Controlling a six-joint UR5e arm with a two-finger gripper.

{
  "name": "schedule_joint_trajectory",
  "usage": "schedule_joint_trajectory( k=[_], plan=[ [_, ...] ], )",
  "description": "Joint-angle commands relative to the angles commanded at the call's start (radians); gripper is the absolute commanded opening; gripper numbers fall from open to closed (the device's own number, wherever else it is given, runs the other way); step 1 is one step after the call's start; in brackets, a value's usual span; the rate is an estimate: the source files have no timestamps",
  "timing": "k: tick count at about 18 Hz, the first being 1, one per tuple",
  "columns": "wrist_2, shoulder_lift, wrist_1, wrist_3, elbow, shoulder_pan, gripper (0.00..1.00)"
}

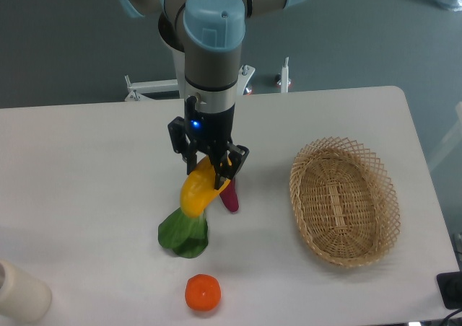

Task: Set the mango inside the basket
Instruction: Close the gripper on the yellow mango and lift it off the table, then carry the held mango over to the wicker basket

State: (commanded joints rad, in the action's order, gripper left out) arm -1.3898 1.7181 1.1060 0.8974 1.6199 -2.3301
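The pincer was clamped on the upper end of the mango, its dark fingers pressing either side of the yellow fruit while the body of the mango hung down and to the left at a tilt. Whether the fruit's lower end was clear of the tabletop or touching the green leafy vegetable just below it could not be told from this view. A small dark purple eggplant lay just beside the mango on its right, partly hidden behind the pincer's finger. A round orange fruit sat nearer the front edge, and a pale cylindrical object showed at the lower left corner. The wicker basket stood well apart to the right, with nothing in it. By this reading the grasp was made and the lifting step was in hand, with the carry not yet done. The next move would call for raising the mango high enough to clear the eggplant and the basket's looped rim, travelling right over the basket's middle, then lowering and opening. The off-centre grip could let the fruit swing or slip.
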Motion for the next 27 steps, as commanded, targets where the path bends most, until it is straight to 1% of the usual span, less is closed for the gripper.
schedule_joint_trajectory(
  k=[9, 12, 15, 20, 24, 26, 27],
  plan=[
    [-0.002, 0.000, 0.000, 0.002, -0.002, -0.023, 0.58],
    [-0.008, 0.000, 0.005, 0.034, -0.009, -0.031, 0.58],
    [-0.008, 0.000, 0.005, 0.066, -0.011, -0.054, 0.58],
    [-0.011, 0.000, 0.005, 0.169, -0.008, -0.132, 0.58],
    [-0.011, 0.003, 0.002, 0.268, -0.011, -0.244, 0.57],
    [-0.012, 0.021, -0.005, 0.313, -0.008, -0.305, 0.57],
    [-0.012, 0.047, -0.009, 0.322, -0.009, -0.331, 0.57]
  ],
)
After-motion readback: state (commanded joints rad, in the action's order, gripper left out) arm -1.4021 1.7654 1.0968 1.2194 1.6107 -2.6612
